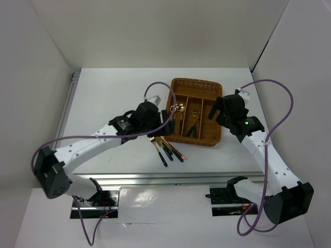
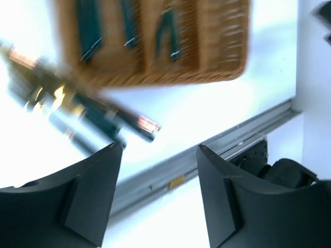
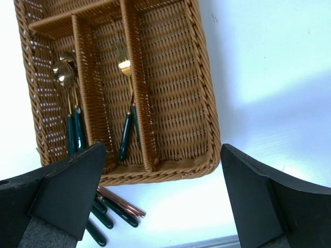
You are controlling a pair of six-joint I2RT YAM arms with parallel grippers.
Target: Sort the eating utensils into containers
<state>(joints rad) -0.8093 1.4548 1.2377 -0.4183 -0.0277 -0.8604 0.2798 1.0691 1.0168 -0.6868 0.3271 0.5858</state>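
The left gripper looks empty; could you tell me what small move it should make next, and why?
Probably lower the left gripper onto the loose utensils lying beside the wicker tray and close on one: its fingers stand open with nothing between them, and those pieces are not yet sorted.

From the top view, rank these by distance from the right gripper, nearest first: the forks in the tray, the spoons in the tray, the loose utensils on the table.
1. Forks: middle compartment of the tray, closest to the right gripper.
2. Spoons: left compartment, one further over.
3. Loose utensils: outside the tray, on the table by its near-left corner.
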